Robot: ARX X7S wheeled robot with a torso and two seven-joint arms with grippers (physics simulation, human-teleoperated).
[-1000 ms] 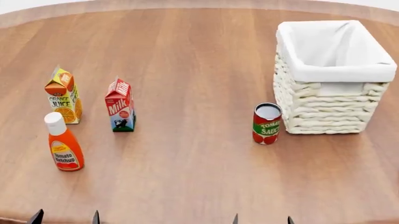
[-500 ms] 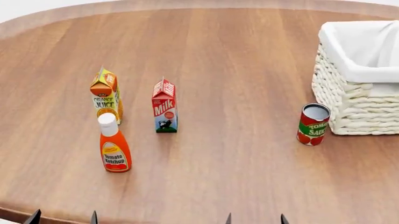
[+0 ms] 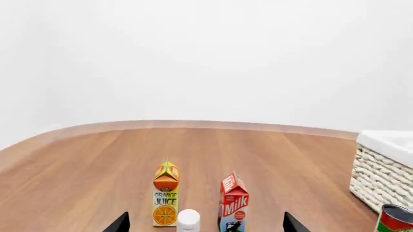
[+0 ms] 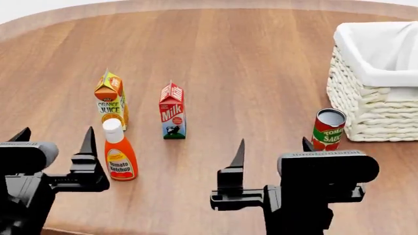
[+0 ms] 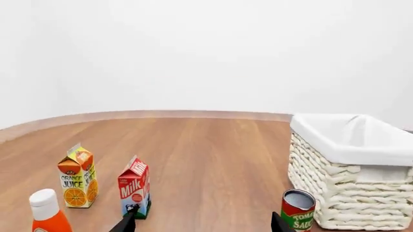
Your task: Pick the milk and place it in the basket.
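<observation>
The milk point(image 4: 172, 111) stands upright on the wooden table, left of centre, red gable top and cow picture below. It also shows in the left wrist view point(image 3: 233, 203) and the right wrist view point(image 5: 134, 192). The basket point(image 4: 377, 78), cream wicker with white liner, stands at the right edge; it also shows in the right wrist view point(image 5: 351, 169). My left gripper point(image 4: 54, 138) is open and empty, near the front left. My right gripper point(image 4: 273, 148) is open and empty, in front of the milk and to its right.
An orange juice carton point(image 4: 110, 99) stands left of the milk. A tomato ketchup bottle point(image 4: 119, 152) stands in front of the juice, beside my left gripper. A tomato sauce can point(image 4: 328, 129) stands next to the basket's front left corner.
Both arms have risen into the head view; earlier only their fingertips showed at the bottom edge. Two seconds ago the view sat further right, with the basket fully visible.
</observation>
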